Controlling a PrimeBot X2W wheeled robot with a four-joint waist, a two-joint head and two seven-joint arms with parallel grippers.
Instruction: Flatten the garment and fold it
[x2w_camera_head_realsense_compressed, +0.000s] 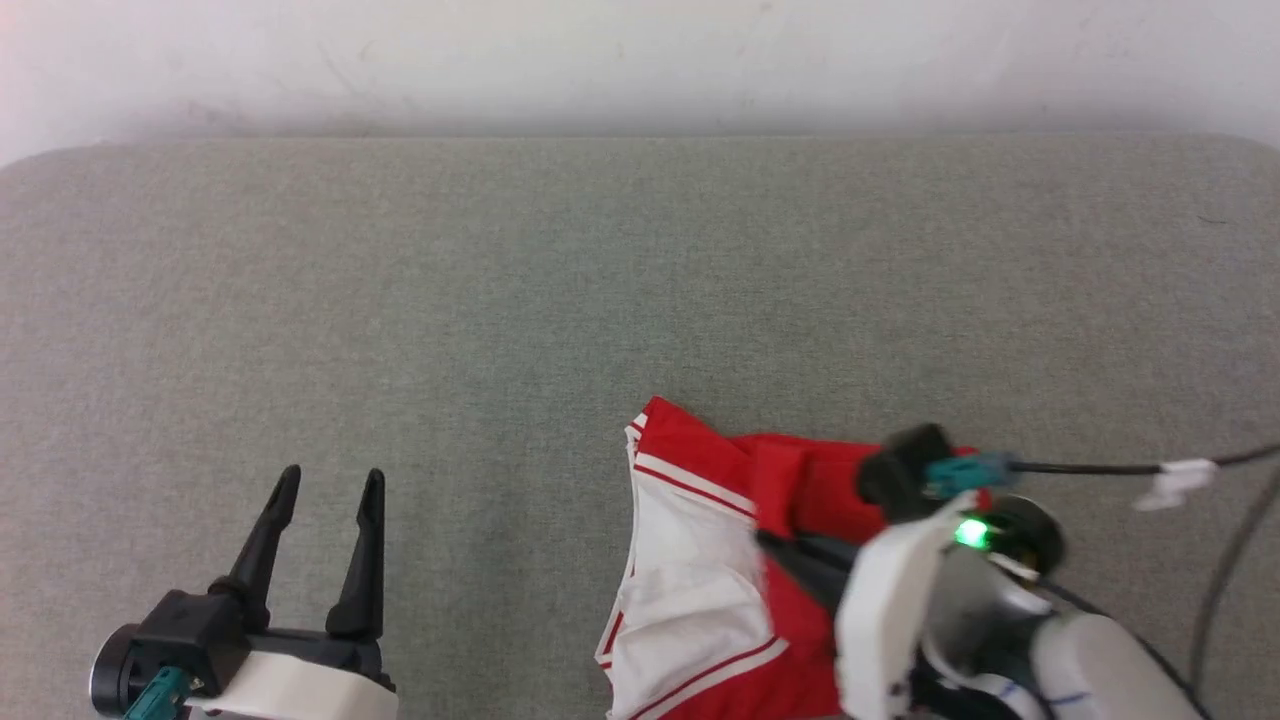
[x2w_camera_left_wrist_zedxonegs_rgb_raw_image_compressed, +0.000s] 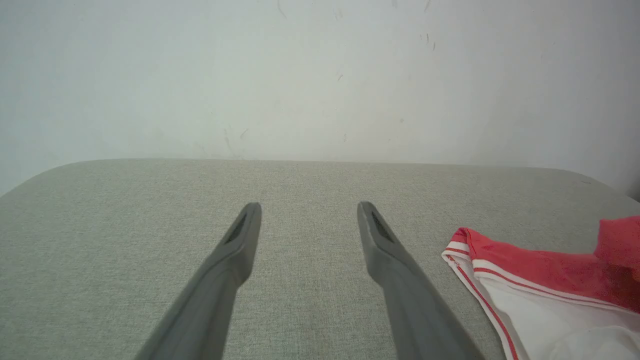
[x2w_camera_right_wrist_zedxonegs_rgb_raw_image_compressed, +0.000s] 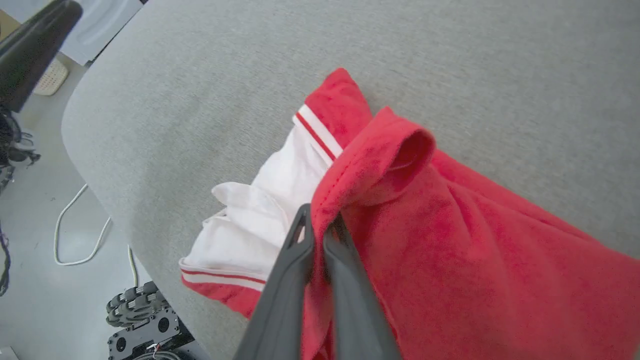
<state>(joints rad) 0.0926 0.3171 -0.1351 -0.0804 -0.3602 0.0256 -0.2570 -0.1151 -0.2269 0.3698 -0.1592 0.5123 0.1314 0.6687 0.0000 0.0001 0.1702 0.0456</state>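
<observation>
Task's thing: the garment (x2w_camera_head_realsense_compressed: 700, 590) lies bunched at the lower centre-right of the head view, running off the bottom edge of the frame. You see plain red cloth and a white sleeve with red-and-white trim. No print shows.

Right gripper: the right gripper (x2w_camera_right_wrist_zedxonegs_rgb_raw_image_compressed: 321, 227) is clenched on a raised fold of red cloth beside a stitched hem. The fabric sits pinched between its fingers.

Left gripper: the left gripper (x2w_camera_head_realsense_compressed: 332, 478) is released, fingers spread, holding nothing. It hangs over bare counter (x2w_camera_head_realsense_compressed: 500, 300) at the lower left of the head view.

Governing relation: the garment lies toward frame right of the free left gripper and well apart from it. The part nearest that gripper is the striped sleeve corner (x2w_camera_left_wrist_zedxonegs_rgb_raw_image_compressed: 457, 240).

Long axis: the bundle runs roughly top to bottom in the head view. By your inspector's judgement, spreading calls for a pull toward frame left.

Open room: wide bare counter extends to the top and left of the frame, up to the wall (x2w_camera_head_realsense_compressed: 640, 60).

Edges: in the right wrist view the trimmed white sleeve lies at the counter's near edge, with floor (x2w_camera_right_wrist_zedxonegs_rgb_raw_image_compressed: 30, 250) below. Whether it overhangs cannot be told.

Hazard: a black cable (x2w_camera_head_realsense_compressed: 1090, 467) trails at the right wrist, so you should watch for snagging.

Stage, as judged: flattening has barely begun and no fold is made.
</observation>
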